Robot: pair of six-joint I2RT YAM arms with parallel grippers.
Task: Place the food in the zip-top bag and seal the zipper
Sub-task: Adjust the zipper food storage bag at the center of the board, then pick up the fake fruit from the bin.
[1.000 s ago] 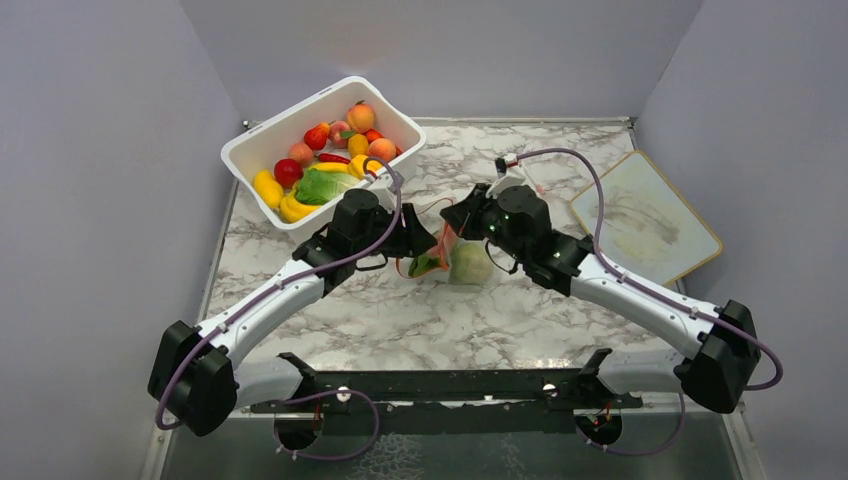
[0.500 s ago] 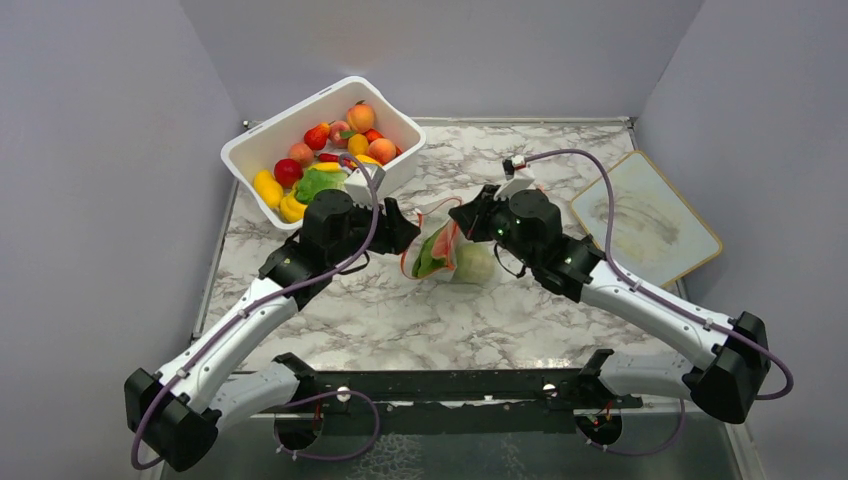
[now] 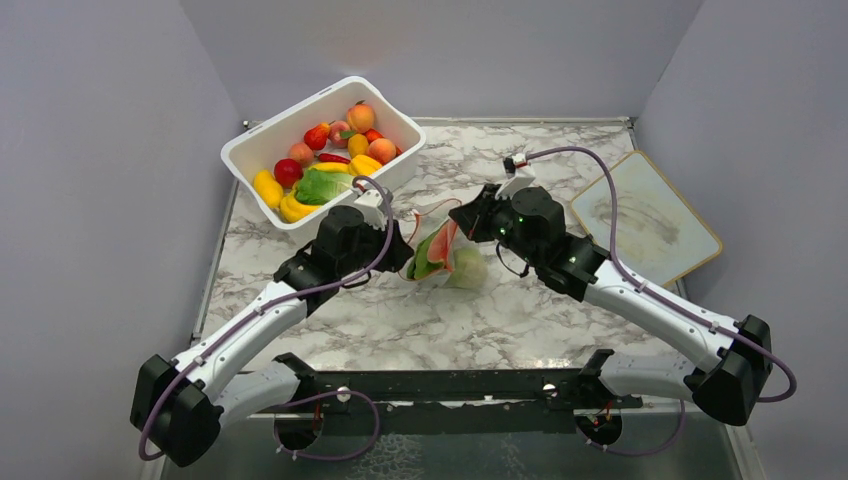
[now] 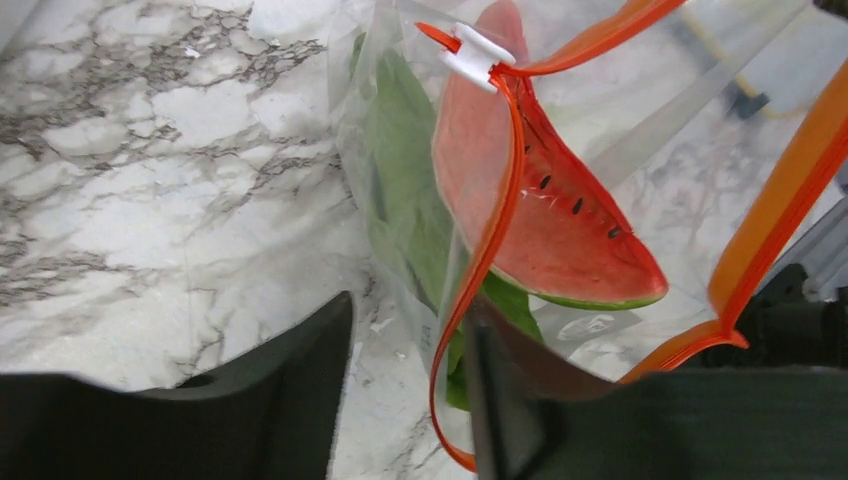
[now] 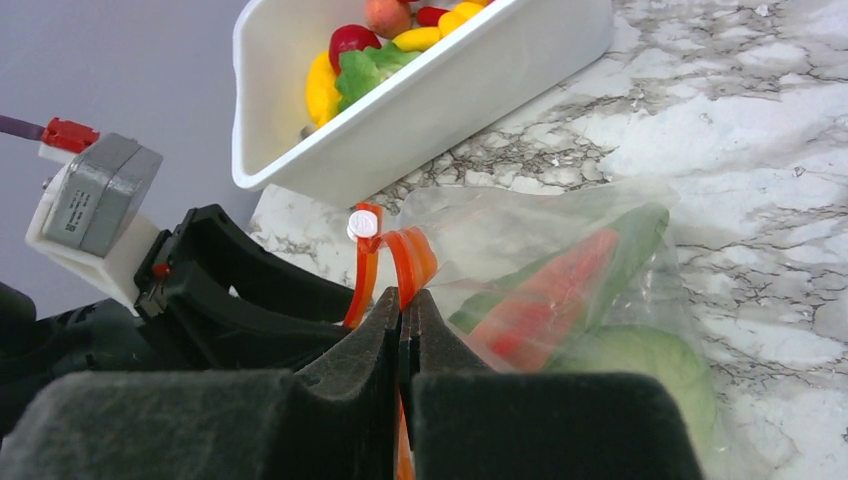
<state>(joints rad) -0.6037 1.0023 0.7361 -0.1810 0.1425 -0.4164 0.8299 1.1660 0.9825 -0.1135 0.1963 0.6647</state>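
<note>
Since half a second ago, the left gripper [image 3: 398, 258] has drawn in to the mouth of the clear thin plastic zip-top bag [image 3: 452, 268], which lies mid-way across the marbled tabletop [image 3: 400, 320]. Its fingers stand spread, and the narrow orange-red zipper strip [image 4: 482, 262] hangs between them. The right gripper [image 5: 405, 300] is pressed together, pinching that strip. Bag contents: red watermelon slice [image 4: 540, 200], long green leafy bunch [image 4: 405, 190], round green cabbage [image 5: 640, 370].

Zip-top bag [image 5: 480, 225]: thin clear plastic, crinkly & shiny. Zipper [image 4: 780, 200]: smooth orange-red plastic. Watermelon slice [image 4: 540, 200]: glossy. Table [image 3: 450, 320]: polished marble-look. Tub [image 5: 470, 95]: smooth white plastic.
</note>
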